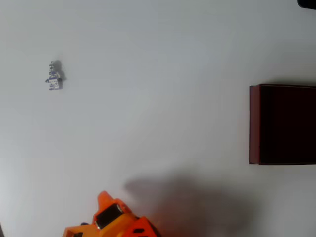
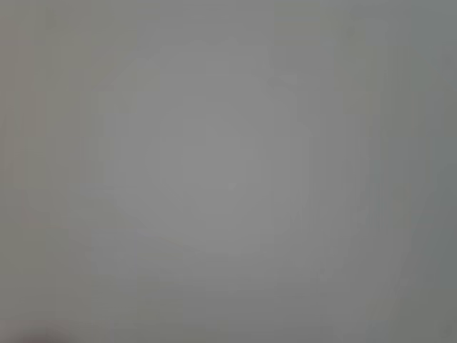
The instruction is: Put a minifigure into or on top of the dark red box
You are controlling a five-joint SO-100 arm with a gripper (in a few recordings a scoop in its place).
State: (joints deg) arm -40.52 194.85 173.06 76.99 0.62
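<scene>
the end effector (image 1: 104, 200) sits at the bottom edge of the overhead view; whether it's open i cannot tell. the minifigure (image 1: 54, 75) lies far left on the bench (image 1: 158, 98), the dark red box (image 1: 281, 124) far right. reaching comes first.

At about six o'clock in the overhead view, part of the arm (image 1: 116, 222) shows bright orange plastic, blocky with a pointed tip at its upper end, a dark rectangular inset with a pale glint, and small dark slots nearby.
</scene>
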